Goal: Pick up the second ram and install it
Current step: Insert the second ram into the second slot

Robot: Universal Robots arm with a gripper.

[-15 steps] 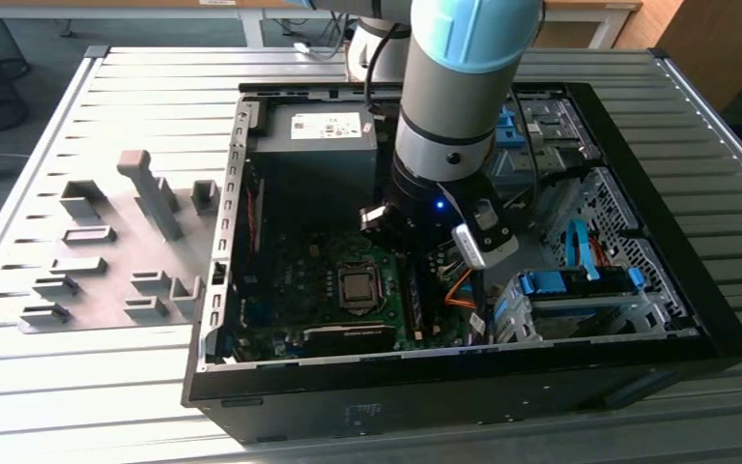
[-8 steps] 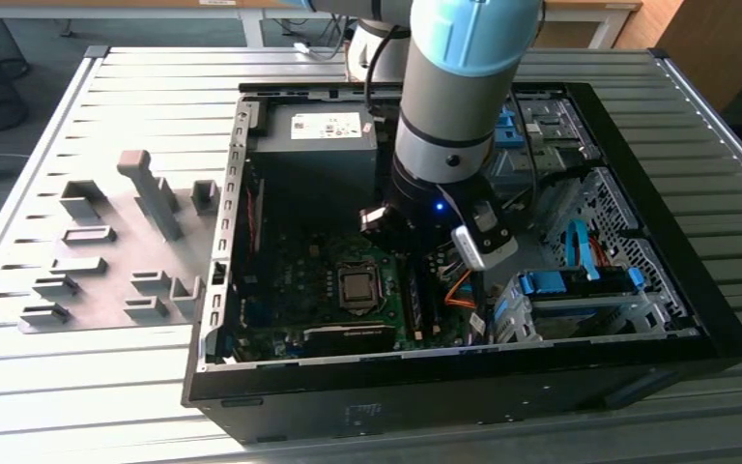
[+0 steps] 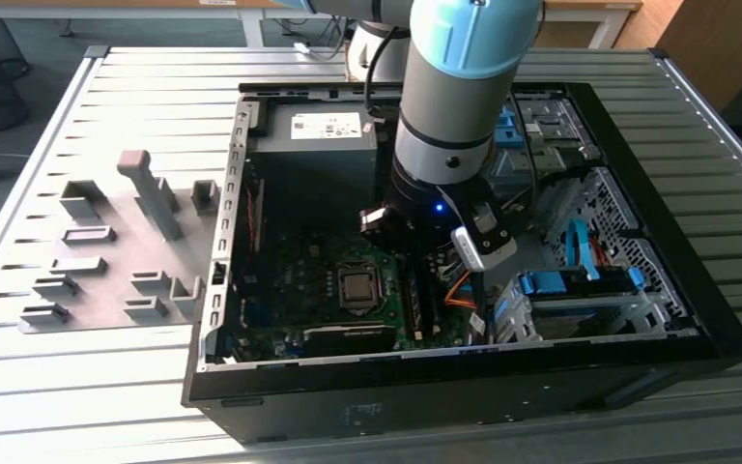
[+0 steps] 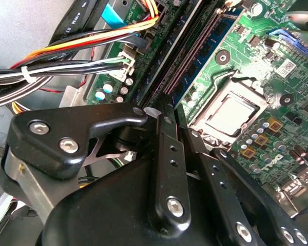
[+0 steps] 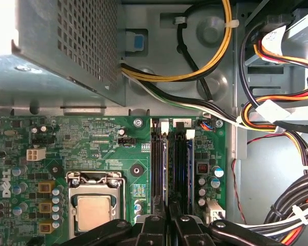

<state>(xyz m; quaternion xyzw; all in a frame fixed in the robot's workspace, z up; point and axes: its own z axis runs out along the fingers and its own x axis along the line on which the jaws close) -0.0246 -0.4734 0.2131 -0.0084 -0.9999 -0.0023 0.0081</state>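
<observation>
Ram (image 5: 182, 169): a blue-green stick standing on edge among the black slots (image 5: 158, 169), beside the CPU socket (image 5: 94, 212). In the second wrist view it shows as a blue strip (image 4: 211, 51) running along the slots. Whether it is fully seated cannot be told.
Gripper (image 5: 169, 220): low over the far part of the slots, in line with the ram. In the second wrist view (image 4: 179, 134) its black linkage lies across the board.
Grip: nearly closed; whether it has hold of the ram cannot be told.
Arm (image 3: 455, 106): reaches straight down into the open case (image 3: 474, 372), with the gripper (image 3: 417, 246) just above the board.
Board (image 3: 287, 280): green, lying flat in the case floor.
Cables (image 5: 277, 113): orange, yellow, black and white bundles, tied, running beside the slots on the side away from the socket.
Power supply (image 5: 66, 41): grey perforated box at the board's edge.
Holder tray (image 3: 113, 261): grey blocks on the table (image 3: 36, 377), at the exterior view's left, well apart from the case.
</observation>
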